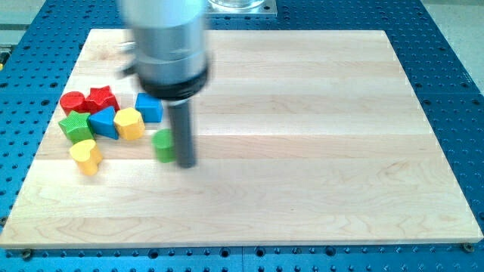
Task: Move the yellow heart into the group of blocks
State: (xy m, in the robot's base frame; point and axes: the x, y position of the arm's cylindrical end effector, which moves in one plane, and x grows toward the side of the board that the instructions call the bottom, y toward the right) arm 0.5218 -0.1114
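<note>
While tool tip (185, 163) touches green block (163, 145), yellow heart (87, 156) nears board's left edge (38, 162).

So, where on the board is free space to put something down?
The whole stretch from my tip to the view's right edge of the board is bare, as is the bottom strip. It is crowded at the left: red star, yellow heart, green block.

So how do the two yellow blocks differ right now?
The yellow heart lies apart at the cluster's lower edge toward the view's bottom; the other yellow block sits packed against the blue block. The heart shows a notched outline; the other's shape is hexagonal. My tip is nearer the other block, beside the green block. Both share the same yellow.
</note>
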